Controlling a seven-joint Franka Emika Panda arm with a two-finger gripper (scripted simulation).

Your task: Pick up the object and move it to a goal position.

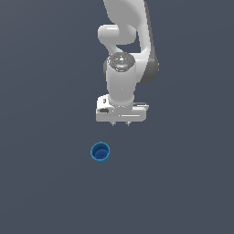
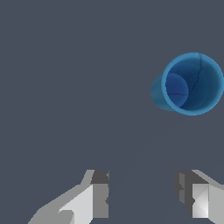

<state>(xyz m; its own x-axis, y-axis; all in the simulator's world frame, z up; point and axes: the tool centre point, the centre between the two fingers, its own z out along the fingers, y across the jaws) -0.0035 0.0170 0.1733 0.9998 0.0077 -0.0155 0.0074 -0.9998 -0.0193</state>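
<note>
Pincer spread wide, empty, hovering above desk. Blue cup upright on desk, apart from fingers, offset toward exterior view's left. Approach step, apparently; next: centre over cup, descend, close on rim.

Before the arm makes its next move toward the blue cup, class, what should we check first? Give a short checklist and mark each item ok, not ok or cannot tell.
1. Gripper open with nothing between the fingers: ok, a clear gap shows in the wrist view.
2. Blue cup standing upright, opening up: ok, its hollow inside is visible in both views.
3. Gripper centred over the cup: not ok; in the exterior view the cup sits below and toward the exterior view's left of the gripper.
4. Floor around the cup free of other things: ok in what the views show.
5. Gap wide enough for the cup: cannot tell.
6. Goal position marked: cannot tell; no marker is visible.
</note>
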